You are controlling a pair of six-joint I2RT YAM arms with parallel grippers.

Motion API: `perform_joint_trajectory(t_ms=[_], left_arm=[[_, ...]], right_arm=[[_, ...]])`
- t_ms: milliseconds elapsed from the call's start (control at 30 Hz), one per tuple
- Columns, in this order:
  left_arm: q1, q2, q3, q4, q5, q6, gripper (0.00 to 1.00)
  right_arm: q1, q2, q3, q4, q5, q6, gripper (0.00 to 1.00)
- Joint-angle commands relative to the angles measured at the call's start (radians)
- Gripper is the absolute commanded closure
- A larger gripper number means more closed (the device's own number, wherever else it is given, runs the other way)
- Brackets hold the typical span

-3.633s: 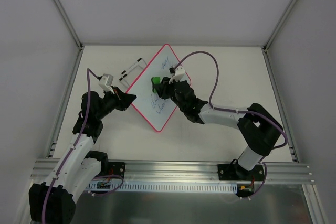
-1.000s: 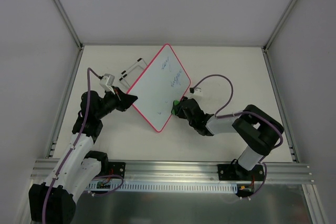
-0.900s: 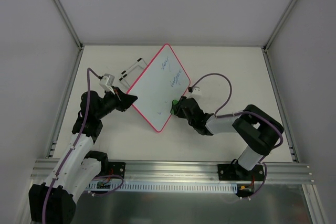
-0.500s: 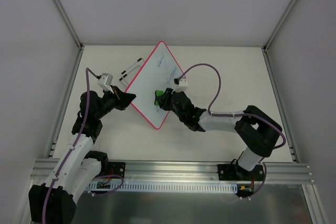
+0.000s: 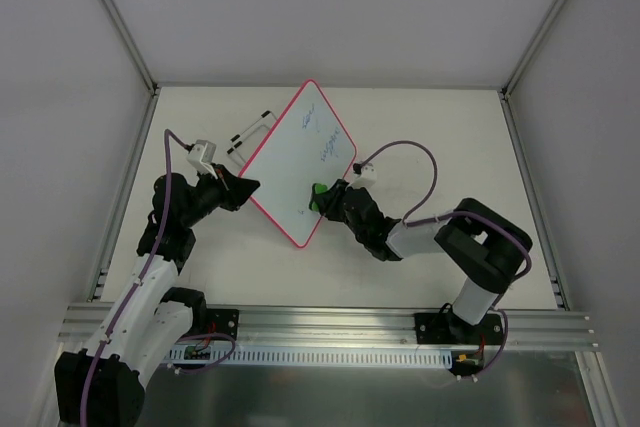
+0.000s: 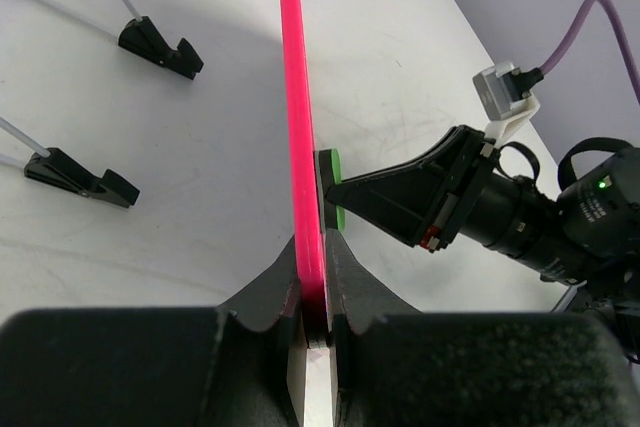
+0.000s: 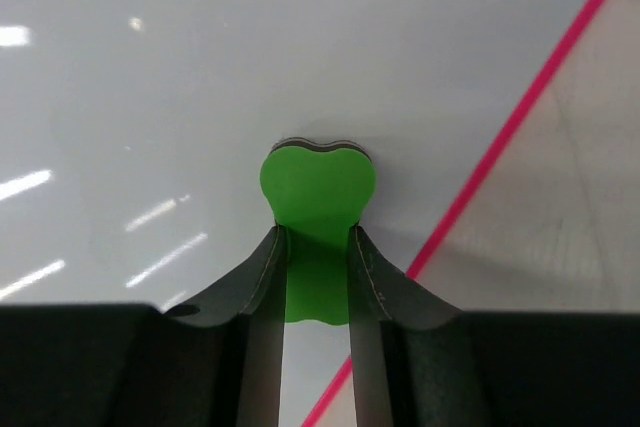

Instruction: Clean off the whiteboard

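Centrally, the pink-framed white whiteboard stands with its edge pinched in the left gripper; the right gripper, clamped on a small green bone-shaped eraser, presses its face. Excess pressure could twist the board loose.

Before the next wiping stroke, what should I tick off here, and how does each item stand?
1. Left fingers clamp the whiteboard by its pink frame: ok.
2. Right fingers grip the green eraser: ok.
3. Eraser face against the board surface: ok.
4. Board wiped clean: not ok, blue writing shows on its far half.
5. Eraser inside the frame: ok, though close to the board's right edge.
6. Pressing force sufficient: cannot tell.
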Motion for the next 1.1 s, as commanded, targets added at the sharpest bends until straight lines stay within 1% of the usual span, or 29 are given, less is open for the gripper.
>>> perform_joint_trajectory(t_ms=[0, 200, 400, 567, 667, 733, 867, 900, 1000, 1067], left_arm=[[-0.044, 0.013, -0.023, -0.121, 0.173, 0.099, 1.00], [-0.044, 0.028, -0.020, -0.121, 0.181, 0.099, 1.00], [-0.045, 0.028, -0.018, -0.121, 0.182, 0.100, 1.00], [-0.045, 0.026, -0.020, -0.121, 0.185, 0.095, 1.00], [-0.045, 0.019, -0.021, -0.121, 0.190, 0.091, 1.00], [-0.045, 0.010, -0.023, -0.123, 0.196, 0.085, 1.00], [-0.045, -0.010, -0.033, -0.126, 0.214, 0.060, 1.00], [-0.045, -0.012, -0.035, -0.126, 0.228, 0.051, 1.00], [-0.045, -0.021, -0.039, -0.129, 0.240, 0.042, 1.00], [-0.045, -0.030, -0.043, -0.133, 0.243, 0.036, 1.00]], right_arm=[[0.027, 0.055, -0.026, 0.026, -0.021, 0.038, 1.00], [0.103, 0.063, 0.039, 0.026, -0.039, 0.022, 1.00], [0.217, 0.019, 0.112, 0.024, -0.053, 0.022, 1.00], [0.240, -0.024, 0.116, 0.024, -0.042, 0.006, 1.00], [0.214, -0.038, 0.087, 0.023, -0.019, -0.007, 1.00], [0.173, -0.057, 0.064, 0.024, -0.011, -0.004, 1.00], [0.088, -0.101, 0.034, 0.024, -0.037, -0.083, 1.00], [0.052, -0.107, 0.045, 0.021, -0.063, -0.117, 1.00], [0.006, -0.127, 0.095, -0.023, -0.106, -0.168, 1.00], [-0.022, -0.126, 0.177, -0.086, -0.126, -0.232, 1.00]])
